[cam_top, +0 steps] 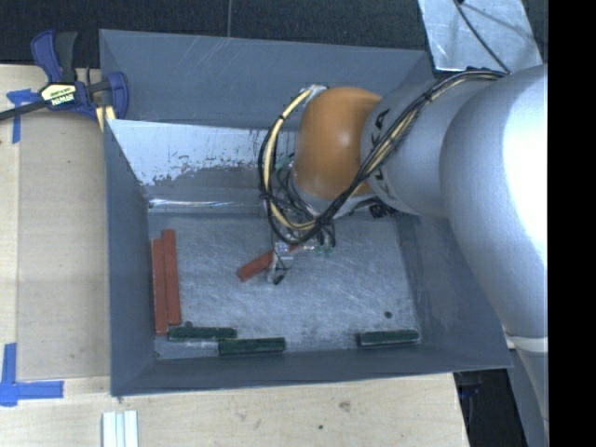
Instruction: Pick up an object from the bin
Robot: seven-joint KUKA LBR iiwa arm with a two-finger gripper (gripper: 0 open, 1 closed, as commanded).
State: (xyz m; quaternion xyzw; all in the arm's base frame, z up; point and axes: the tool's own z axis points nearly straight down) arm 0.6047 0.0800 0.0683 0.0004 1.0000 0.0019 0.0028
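Grey metal bin (372, 291) lies beneath my gripper (277, 270); a short reddish-brown bar (252, 269) sits just beside it, toward the view's left. Whether it is open, I cannot tell.

No text, label, number or sign can be read on the bin (130, 343) or arm (484, 147), as far as this view allows

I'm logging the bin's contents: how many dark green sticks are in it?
3, all along the floor's lower edge: left stick by the corner, middle stick right beside it, right stick set apart. The arm could hide more.
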